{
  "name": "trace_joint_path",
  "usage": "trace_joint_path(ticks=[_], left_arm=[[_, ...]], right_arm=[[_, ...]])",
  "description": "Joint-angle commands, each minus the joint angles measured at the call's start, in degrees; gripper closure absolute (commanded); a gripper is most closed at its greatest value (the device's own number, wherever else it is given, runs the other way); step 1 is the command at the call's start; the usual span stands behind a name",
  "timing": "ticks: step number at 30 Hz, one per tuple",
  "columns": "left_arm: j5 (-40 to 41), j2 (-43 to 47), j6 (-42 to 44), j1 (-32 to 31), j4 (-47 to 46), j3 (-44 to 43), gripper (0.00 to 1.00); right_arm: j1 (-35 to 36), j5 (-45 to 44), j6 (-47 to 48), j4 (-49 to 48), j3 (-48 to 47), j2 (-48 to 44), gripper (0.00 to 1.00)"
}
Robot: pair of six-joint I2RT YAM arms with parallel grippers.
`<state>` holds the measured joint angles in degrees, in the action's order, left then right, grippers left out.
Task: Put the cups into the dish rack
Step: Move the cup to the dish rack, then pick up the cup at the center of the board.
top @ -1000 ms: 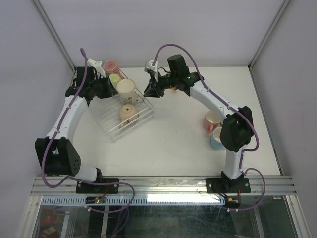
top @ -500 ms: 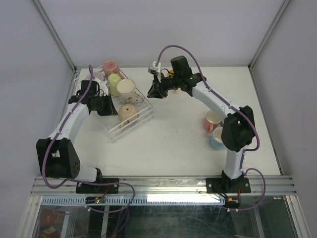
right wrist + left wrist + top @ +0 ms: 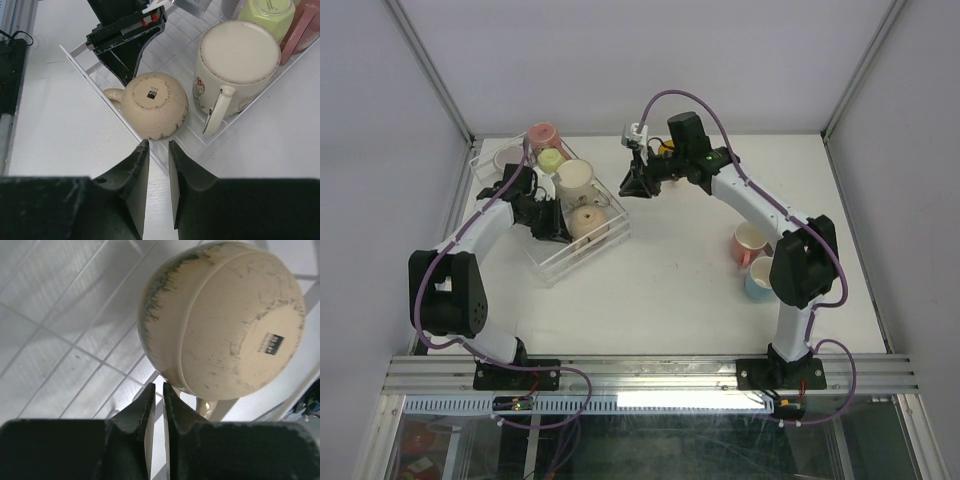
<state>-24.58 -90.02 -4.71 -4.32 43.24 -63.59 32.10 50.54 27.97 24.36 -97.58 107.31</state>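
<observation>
Beige cup (image 3: 225, 315) sits mouth-down in the rack (image 3: 546, 266), presumably to drain; left claw (image 3: 158, 386), pinched together and empty, lies just beside it; right claw (image 3: 158, 142), narrowly parted, holds nothing.

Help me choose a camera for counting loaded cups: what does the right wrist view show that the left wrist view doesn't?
Only the right wrist view: the cream cup with a yellow-green cup and a pink cup behind it, the rack wall, and the left hand seen from outside. Only the left wrist view: greenish speckling near the beige cup rim, close up. Both: the beige cup base-up on the rack floor, its label showing.
</observation>
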Motion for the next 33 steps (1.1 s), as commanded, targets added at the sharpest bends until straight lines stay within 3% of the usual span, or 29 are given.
trace_joint_path(ticks=[1, 9, 19, 30, 31, 33], left_arm=[[-5.52, -0.42, -3.83, -0.64, -7.69, -4.43, 0.90], [-10.12, -2.14, -9.66, -1.41, -15.87, -3.02, 0.90], [-9.87, -2.53, -11.37, -2.31, -18.50, -2.93, 0.88], [6.63, 8.79, -9.35, -2.02, -16.22, -3.21, 0.71], [8.57, 10.83, -8.93, -2.01, -16.55, -3.48, 0.70], [12.44, 14.17, -8.01, -1.97, -18.26, -3.79, 0.67]], right_arm=[[-0.28, 1.16, 0.16, -0.88, 0.38, -4.17, 0.75], [-0.47, 0.81, 0.25, -0.98, 0.87, -4.23, 0.75], [-1.35, 2.11, -0.47, -0.70, 0.12, -4.63, 0.75], [-5.85, 7.21, 0.71, 2.25, -0.18, -10.23, 0.72], [-6.61, 7.29, 0.77, 1.42, 0.90, -11.67, 0.71], [-7.89, 7.13, 1.81, -0.69, 4.69, -14.71, 0.51]])
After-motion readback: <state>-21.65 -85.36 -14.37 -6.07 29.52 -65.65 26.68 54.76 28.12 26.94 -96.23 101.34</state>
